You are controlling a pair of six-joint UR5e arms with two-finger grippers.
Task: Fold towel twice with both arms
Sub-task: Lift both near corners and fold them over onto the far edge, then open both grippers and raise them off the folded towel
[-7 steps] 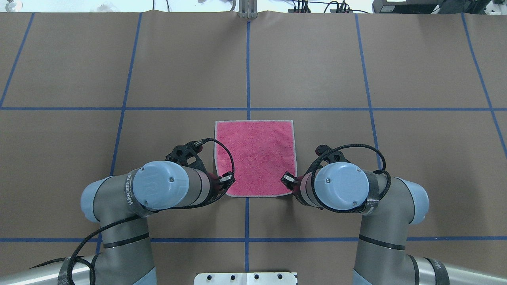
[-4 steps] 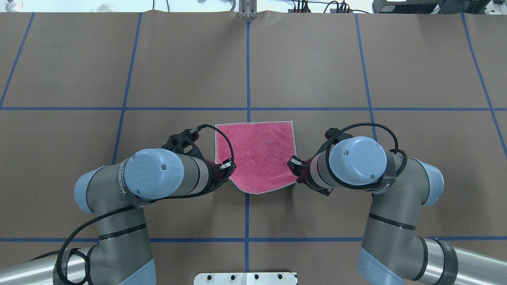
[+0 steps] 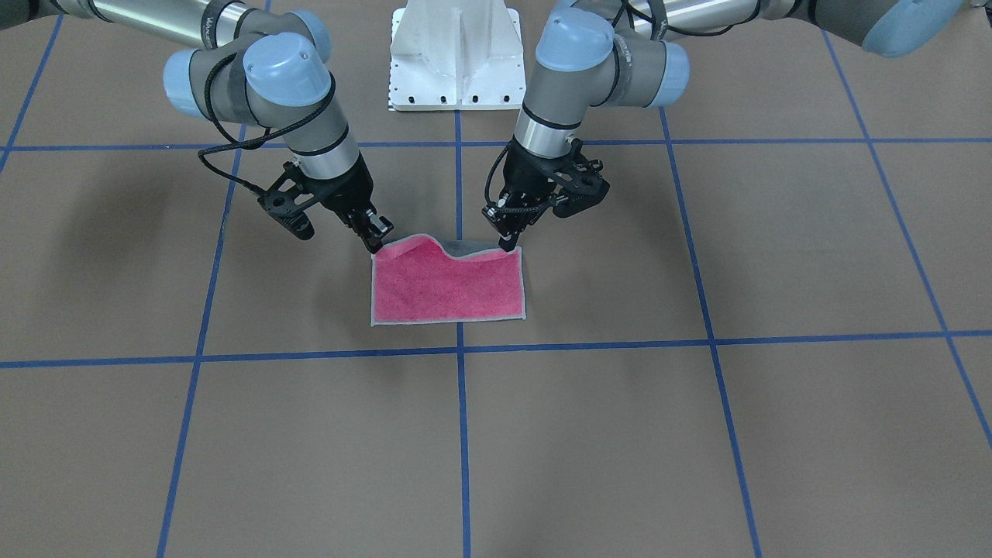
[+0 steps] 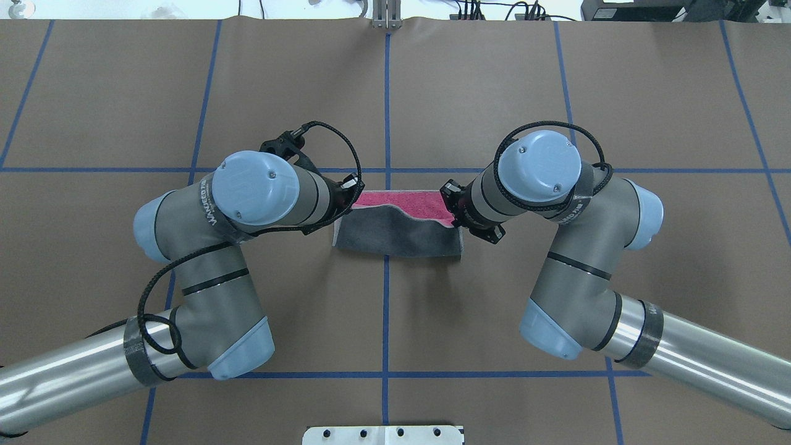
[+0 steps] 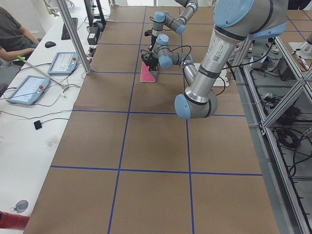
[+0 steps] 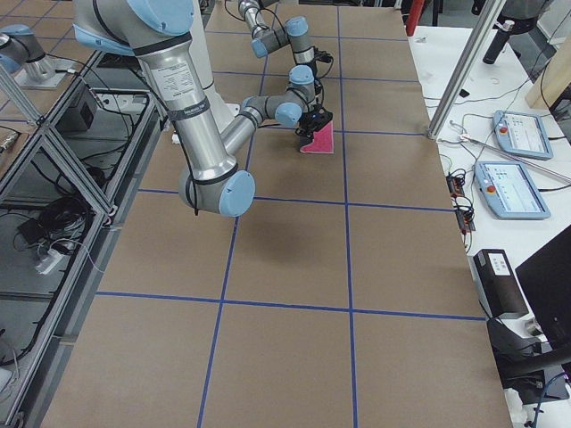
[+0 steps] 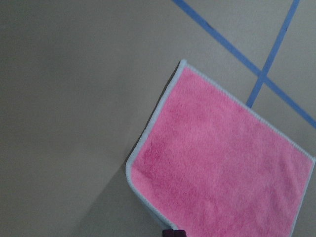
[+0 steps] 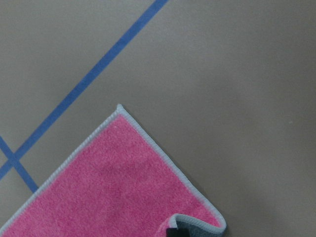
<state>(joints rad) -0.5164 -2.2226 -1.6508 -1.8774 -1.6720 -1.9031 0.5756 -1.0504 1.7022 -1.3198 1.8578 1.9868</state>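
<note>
The towel (image 4: 395, 238) lies mid-table, half turned over. In the overhead view its dark grey face shows, with a pink strip (image 4: 395, 199) beyond it. The front-facing view shows its pink face (image 3: 449, 287) flat, with the raised edge sagging between the grippers. My left gripper (image 4: 353, 196) is shut on the towel's left raised corner; it also shows in the front-facing view (image 3: 508, 244). My right gripper (image 4: 446, 196) is shut on the right raised corner; it also shows there (image 3: 376, 244). Both wrist views show pink cloth (image 7: 222, 168) (image 8: 113, 187) below the held corners.
The white pedestal base (image 3: 456, 54) stands at the robot's edge of the table. Blue tape lines (image 4: 387, 111) cross the brown table cover. A side desk with tablets (image 5: 66, 62) and a seated person (image 5: 12, 34) lies beyond the table's far edge.
Both grippers have lifted the towel's near edge and carried it away from the robot over the cloth. The grey underside now shows where pink was.
</note>
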